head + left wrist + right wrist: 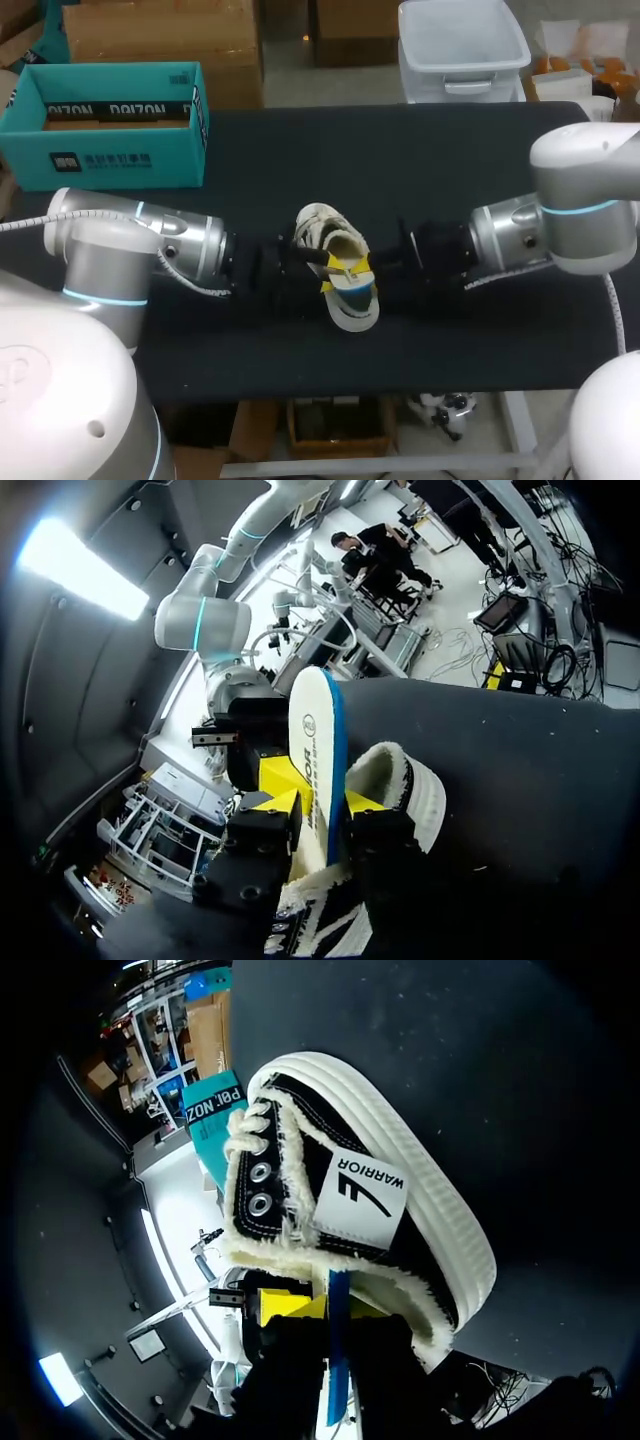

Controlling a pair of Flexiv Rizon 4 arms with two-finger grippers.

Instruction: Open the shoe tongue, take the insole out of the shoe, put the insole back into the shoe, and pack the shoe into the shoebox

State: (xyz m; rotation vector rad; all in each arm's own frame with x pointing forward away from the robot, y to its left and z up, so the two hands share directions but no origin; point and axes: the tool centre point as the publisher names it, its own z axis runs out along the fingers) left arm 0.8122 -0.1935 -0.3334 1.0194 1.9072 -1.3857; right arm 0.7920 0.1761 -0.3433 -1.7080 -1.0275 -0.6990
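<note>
**Both grippers on the insole at mid-table**

The shoe (380, 1200) sits in the middle of the black table (450, 160), between the two arms, which come in low from either side and meet at it. It is black with a white ribbed sole and a fleecy lining. Its laced front lies away from the right gripper and its collar just ahead of it.

The insole (312, 730), white with a blue edge, stands on edge and sticks partly out of the shoe's opening.

The left gripper (320, 805) is opening around the insole, one yellow tip on each side. The right gripper (335, 1310) holds it from the opposite side. The blue edge runs straight between its dark fingers, which close on it from both sides. The two grippers' yellow tips sit just beside each other at the collar.

The teal shoebox (110, 150) stands open at the far left corner of the table, well apart from the shoe.
</note>
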